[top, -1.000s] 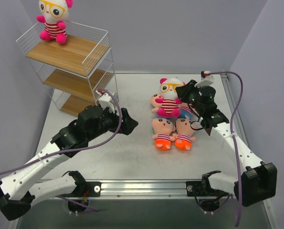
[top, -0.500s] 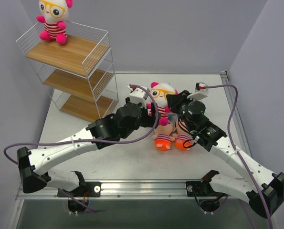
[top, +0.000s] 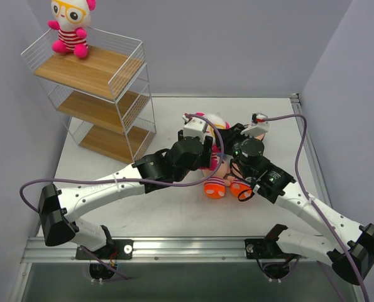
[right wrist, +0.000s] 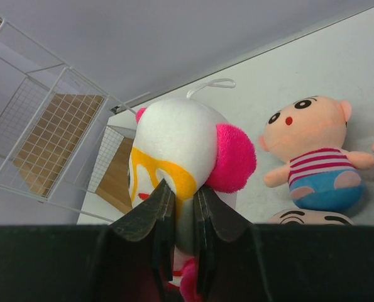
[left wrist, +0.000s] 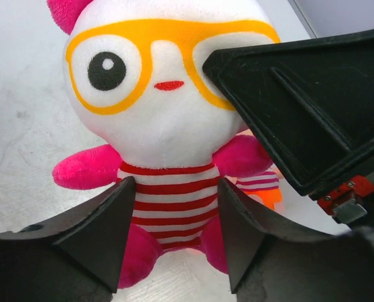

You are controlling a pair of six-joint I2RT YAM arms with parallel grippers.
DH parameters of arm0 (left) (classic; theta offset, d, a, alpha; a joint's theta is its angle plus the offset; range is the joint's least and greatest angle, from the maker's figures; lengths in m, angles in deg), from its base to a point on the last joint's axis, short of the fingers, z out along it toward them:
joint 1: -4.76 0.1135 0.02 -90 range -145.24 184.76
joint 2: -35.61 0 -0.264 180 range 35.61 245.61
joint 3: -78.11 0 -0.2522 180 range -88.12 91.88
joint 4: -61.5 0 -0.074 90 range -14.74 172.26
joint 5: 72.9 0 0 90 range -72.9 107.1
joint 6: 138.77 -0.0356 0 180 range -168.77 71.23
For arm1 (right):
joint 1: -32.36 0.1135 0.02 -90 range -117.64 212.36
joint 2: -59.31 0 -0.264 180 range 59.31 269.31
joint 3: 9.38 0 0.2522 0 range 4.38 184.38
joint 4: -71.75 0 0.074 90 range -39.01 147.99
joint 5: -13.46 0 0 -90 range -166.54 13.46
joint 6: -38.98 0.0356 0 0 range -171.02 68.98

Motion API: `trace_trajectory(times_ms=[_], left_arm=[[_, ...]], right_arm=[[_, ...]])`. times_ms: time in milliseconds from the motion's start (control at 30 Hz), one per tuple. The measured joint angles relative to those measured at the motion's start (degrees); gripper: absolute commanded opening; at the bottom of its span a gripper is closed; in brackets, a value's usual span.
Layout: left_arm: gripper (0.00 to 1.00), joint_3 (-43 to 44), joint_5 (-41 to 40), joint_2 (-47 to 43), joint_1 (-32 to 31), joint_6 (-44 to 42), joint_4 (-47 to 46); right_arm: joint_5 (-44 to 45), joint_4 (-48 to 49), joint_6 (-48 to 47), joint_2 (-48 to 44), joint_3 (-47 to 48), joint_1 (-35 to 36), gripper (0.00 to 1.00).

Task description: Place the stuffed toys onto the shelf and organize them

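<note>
Above the desk, right of the shelf, our left tool has swung in, jaws narrowing but still open around the white-headed toy whose face the right tool pinches shut: a handover toward the shelf, we judge.

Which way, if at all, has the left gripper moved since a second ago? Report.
Yes. The left gripper went right, away from the shelf, to the white-headed toy.

White links, black joints, purple cables, black left pincer
</note>
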Motion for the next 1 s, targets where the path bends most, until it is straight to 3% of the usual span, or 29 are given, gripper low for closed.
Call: trace_trajectory(times_ms=[100, 300, 467, 567, 600, 800, 1000], left_arm=[[0.58, 0.0, -0.9, 0.5, 0.0, 0.2, 0.3], [0.36, 0.0, -2.1, 1.2, 0.0, 0.9, 0.7], [0.04, 0.0, -2.3, 1.5, 0.0, 1.4, 0.8], [0.02, 0.0, -2.3, 1.5, 0.0, 1.2, 0.8], [0.03, 0.0, -2.3, 1.5, 0.0, 1.1, 0.8], [0.02, -0.6, -1.9, 0.9, -0.1, -1.2, 0.1], [0.03, -0.8, -1.7, 0.0, 0.0, -4.6, 0.2]], right_arm=[[0.2, 0.0, 0.0, 0.0, 0.0, 0.5, 0.0], [0.5, 0.1, 0.0, 0.0, 0.0, 1.4, 0.0], [0.5, 0.5, 0.0, 0.0, -0.5, 1.9, 0.0], [0.5, 0.7, 0.0, -0.1, -0.7, 1.9, 0.01], [0.5, 0.7, 0.0, -0.2, -0.8, 2.0, 0.06], [0.9, -0.2, -1.4, -2.6, -1.0, 2.2, 0.59], [1.1, -0.9, -4.4, -8.2, -1.0, 2.3, 0.85]])
